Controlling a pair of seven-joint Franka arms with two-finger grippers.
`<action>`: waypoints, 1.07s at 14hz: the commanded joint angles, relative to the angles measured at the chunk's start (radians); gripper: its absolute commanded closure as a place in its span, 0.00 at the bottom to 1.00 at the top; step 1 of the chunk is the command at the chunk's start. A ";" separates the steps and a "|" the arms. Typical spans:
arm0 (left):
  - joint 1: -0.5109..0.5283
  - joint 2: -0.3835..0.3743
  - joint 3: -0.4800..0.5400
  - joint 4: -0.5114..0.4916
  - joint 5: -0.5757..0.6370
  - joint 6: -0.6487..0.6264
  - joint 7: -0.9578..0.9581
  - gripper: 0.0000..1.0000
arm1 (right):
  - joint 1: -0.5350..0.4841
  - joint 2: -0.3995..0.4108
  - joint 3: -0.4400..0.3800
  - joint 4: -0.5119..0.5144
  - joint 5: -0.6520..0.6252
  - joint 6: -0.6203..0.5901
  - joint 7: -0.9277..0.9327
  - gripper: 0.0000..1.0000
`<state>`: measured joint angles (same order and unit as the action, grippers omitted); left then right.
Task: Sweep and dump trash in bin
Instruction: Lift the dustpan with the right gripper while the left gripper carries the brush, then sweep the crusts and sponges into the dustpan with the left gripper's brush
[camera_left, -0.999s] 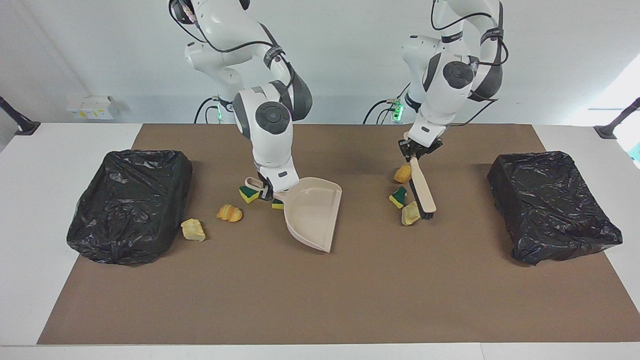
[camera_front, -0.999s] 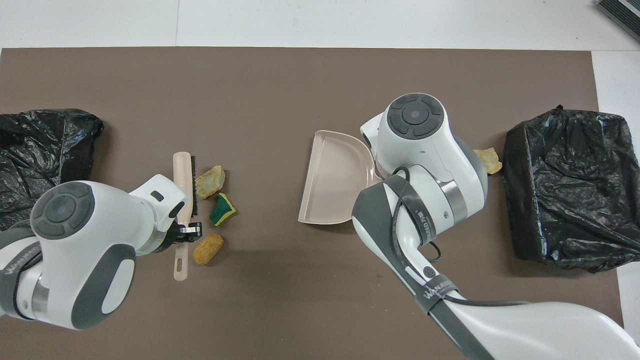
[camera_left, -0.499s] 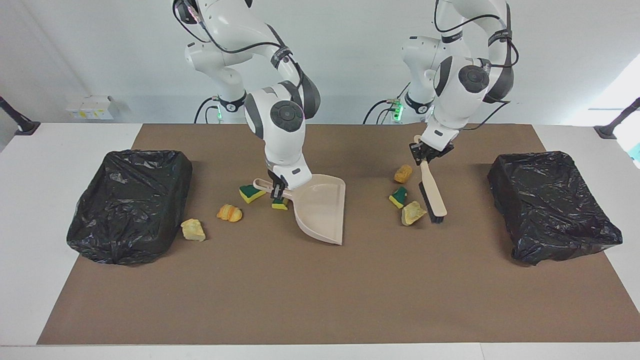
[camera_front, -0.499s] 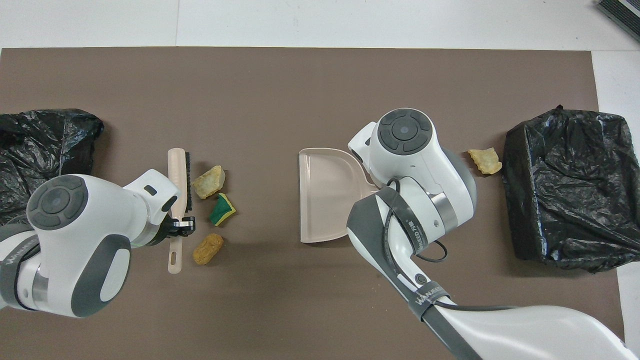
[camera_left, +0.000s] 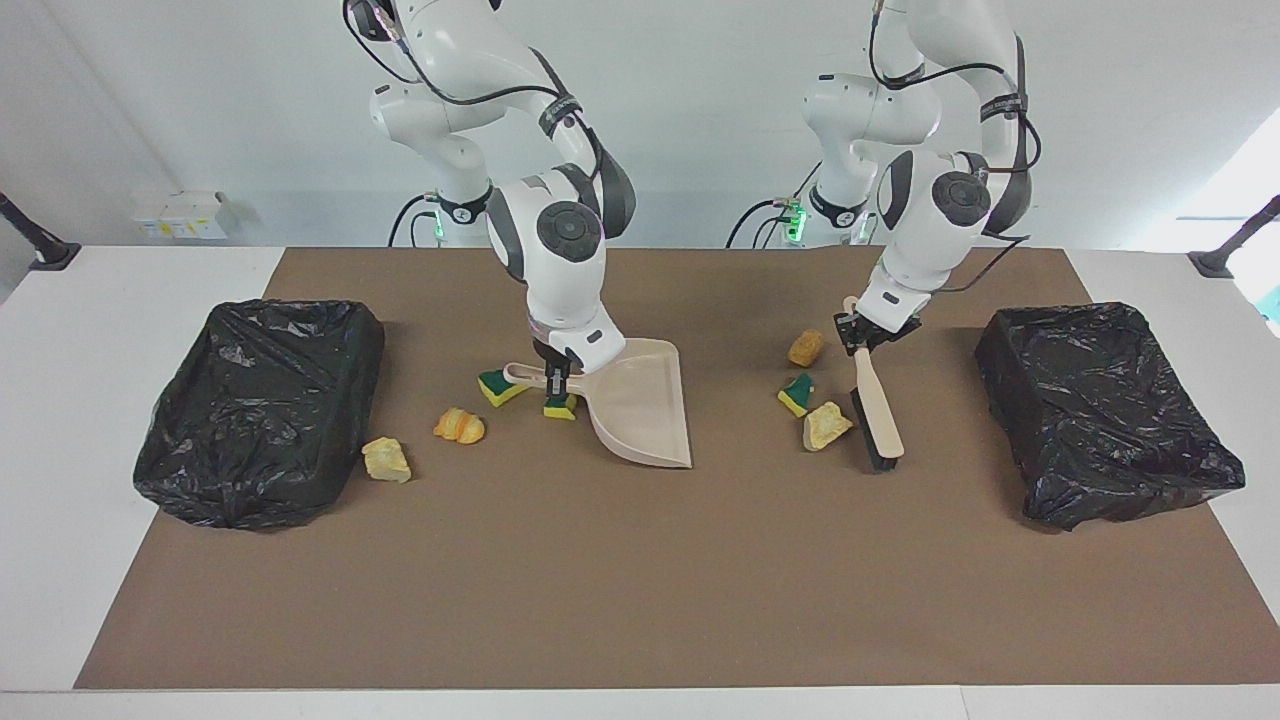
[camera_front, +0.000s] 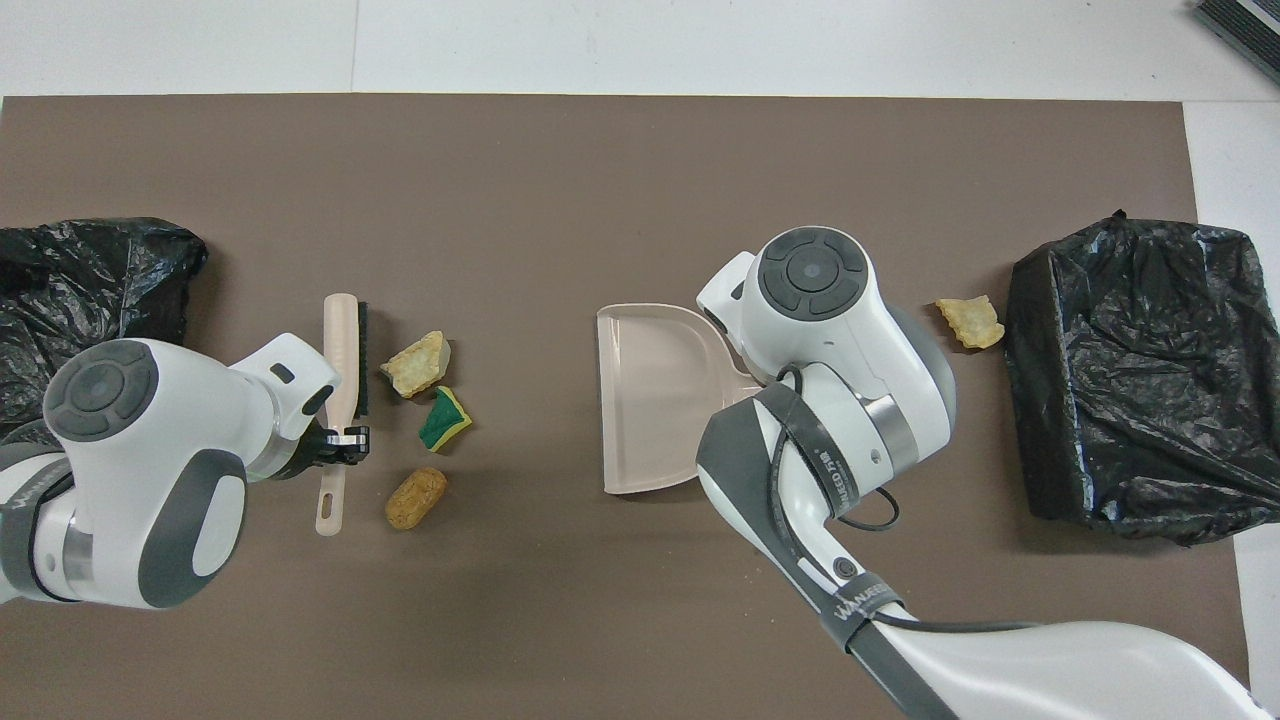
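My right gripper (camera_left: 555, 376) is shut on the handle of a beige dustpan (camera_left: 645, 410) (camera_front: 650, 400); the pan's wide mouth faces the left arm's end of the table. My left gripper (camera_left: 866, 335) (camera_front: 340, 441) is shut on the handle of a beige brush (camera_left: 878, 412) (camera_front: 346, 345), bristles down at the mat. Between pan and brush lie three pieces of trash: an orange-brown lump (camera_left: 805, 347), a green sponge piece (camera_left: 797, 394) and a pale yellow chunk (camera_left: 826, 426). Two sponge pieces (camera_left: 497, 386) lie by the pan's handle.
A black-bagged bin (camera_left: 260, 410) stands at the right arm's end, another (camera_left: 1105, 410) at the left arm's end. An orange bread-like lump (camera_left: 459, 425) and a pale chunk (camera_left: 386, 459) lie beside the first bin. All rests on a brown mat (camera_left: 640, 580).
The right gripper has turned the dustpan so its mouth faces the brush. The left gripper has carried the brush toward the left arm's end, a little off the three scraps.
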<state>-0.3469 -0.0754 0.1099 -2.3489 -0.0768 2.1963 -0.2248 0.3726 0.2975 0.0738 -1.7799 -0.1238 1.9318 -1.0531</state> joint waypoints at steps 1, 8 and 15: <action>-0.032 -0.001 -0.004 -0.029 -0.052 0.040 -0.013 1.00 | -0.008 -0.029 0.006 -0.038 -0.016 0.044 -0.022 1.00; -0.277 -0.001 -0.009 -0.021 -0.133 0.098 -0.217 1.00 | 0.011 -0.014 0.006 -0.047 -0.014 0.093 0.033 1.00; -0.452 0.103 -0.021 0.098 -0.224 0.195 -0.432 1.00 | 0.035 -0.001 0.006 -0.055 -0.013 0.127 0.084 1.00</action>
<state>-0.7699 -0.0105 0.0776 -2.3138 -0.2565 2.3826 -0.6248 0.4086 0.3008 0.0740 -1.8151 -0.1239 2.0226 -1.0045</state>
